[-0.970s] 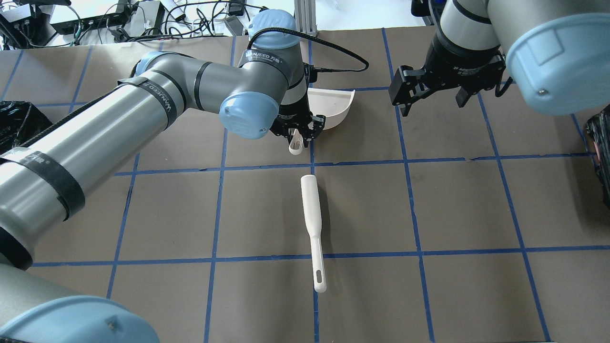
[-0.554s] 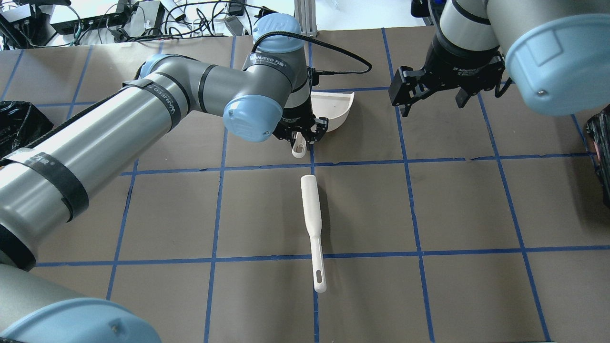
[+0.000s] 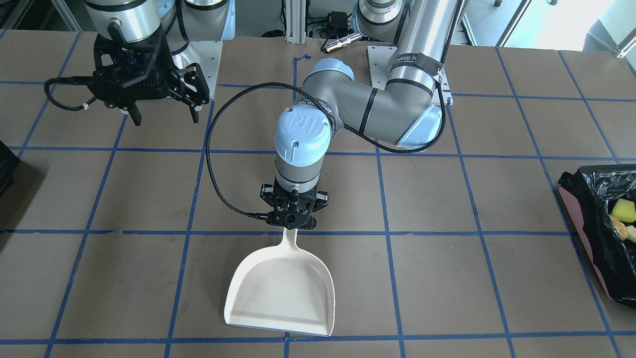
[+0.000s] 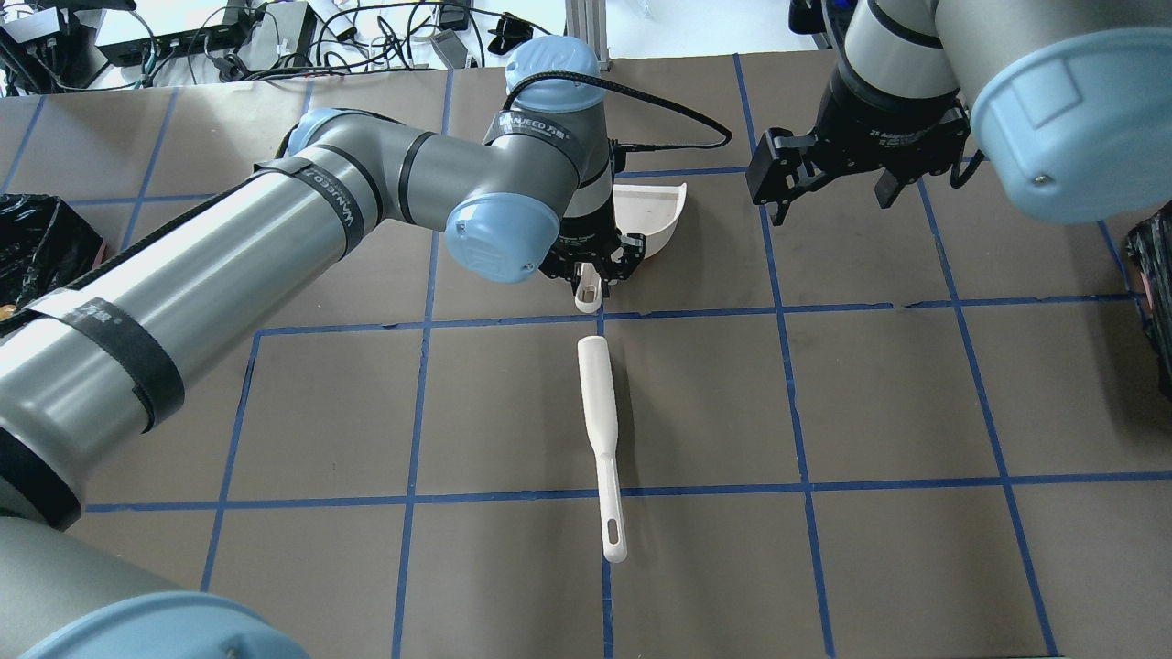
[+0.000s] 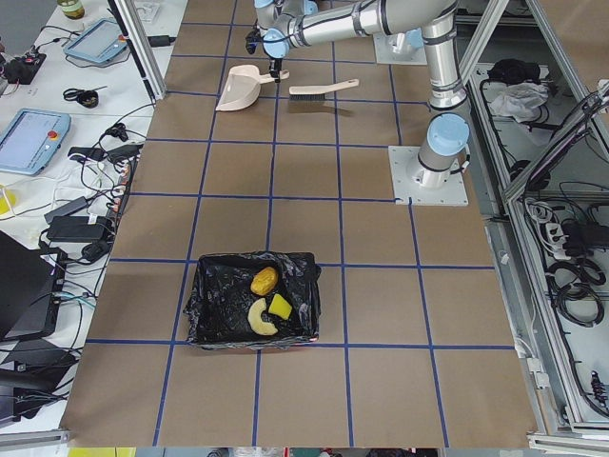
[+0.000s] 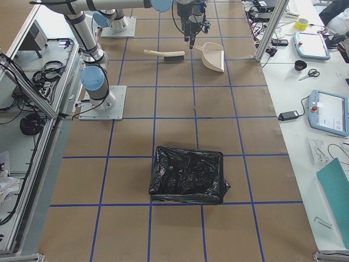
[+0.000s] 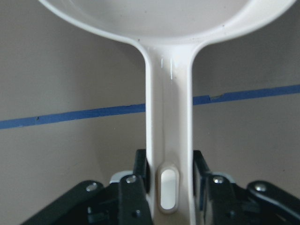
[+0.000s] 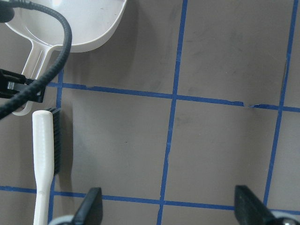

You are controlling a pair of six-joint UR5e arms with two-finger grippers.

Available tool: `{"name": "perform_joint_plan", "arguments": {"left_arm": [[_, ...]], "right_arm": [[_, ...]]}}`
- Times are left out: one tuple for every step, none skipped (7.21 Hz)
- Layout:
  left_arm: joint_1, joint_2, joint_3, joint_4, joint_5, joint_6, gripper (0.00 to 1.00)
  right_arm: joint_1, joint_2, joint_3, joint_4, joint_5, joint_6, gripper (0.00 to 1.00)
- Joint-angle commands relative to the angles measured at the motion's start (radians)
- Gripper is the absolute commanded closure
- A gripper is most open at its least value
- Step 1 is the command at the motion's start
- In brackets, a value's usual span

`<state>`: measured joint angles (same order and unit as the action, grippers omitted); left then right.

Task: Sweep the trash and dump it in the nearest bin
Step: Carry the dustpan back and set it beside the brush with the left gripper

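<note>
My left gripper (image 4: 597, 275) is shut on the handle of the white dustpan (image 3: 280, 293), whose pan points away from the robot. The wrist view shows the fingers (image 7: 140, 168) pressed on both sides of the handle. I cannot tell if the dustpan (image 4: 655, 215) touches the table. The dustpan looks empty. A white brush (image 4: 600, 430) with black bristles lies on the table just behind the handle. My right gripper (image 4: 824, 178) is open and empty, above the table beside the dustpan. A pinkish-sided bin (image 3: 579, 223) with a black bag holds yellow scraps (image 5: 266, 295) at the robot's left end.
A second black-bagged bin (image 6: 188, 174) stands at the table's right end. Blue tape lines (image 4: 787, 311) grid the brown table. Cables and electronics (image 4: 229, 32) lie beyond the far edge. The left arm's black cable (image 3: 213, 164) loops beside its wrist.
My left arm has shifted a little to the right with the dustpan in its grip. The brush and the right arm have not moved.
</note>
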<state>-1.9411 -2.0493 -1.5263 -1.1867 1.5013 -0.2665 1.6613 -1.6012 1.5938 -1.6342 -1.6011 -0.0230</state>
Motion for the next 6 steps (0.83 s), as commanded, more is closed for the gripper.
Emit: {"name": "perform_joint_plan", "arguments": {"left_arm": [[-0.007, 0.001, 0.0, 0.001, 0.002, -0.013, 0.0], [-0.007, 0.006, 0.001, 0.001, 0.001, -0.007, 0.0], [-0.004, 0.035, 0.011, -0.013, 0.013, -0.002, 0.0], [0.016, 0.052, 0.015, -0.019, 0.016, 0.0, 0.0], [0.066, 0.072, 0.017, -0.017, 0.013, 0.0, 0.0], [0.153, 0.096, 0.02, -0.005, 0.01, 0.001, 0.0]], "right_arm": [[0.0, 0.0, 0.0, -0.001, 0.001, 0.0, 0.0], [0.0, 0.0, 0.0, -0.001, 0.001, -0.002, 0.0], [0.0, 0.0, 0.0, 0.0, 0.001, 0.0, 0.0], [0.0, 0.0, 0.0, 0.0, 0.001, 0.0, 0.0], [0.0, 0.0, 0.0, -0.001, 0.001, 0.0, 0.0], [0.0, 0.0, 0.0, -0.001, 0.001, 0.0, 0.0]]}}
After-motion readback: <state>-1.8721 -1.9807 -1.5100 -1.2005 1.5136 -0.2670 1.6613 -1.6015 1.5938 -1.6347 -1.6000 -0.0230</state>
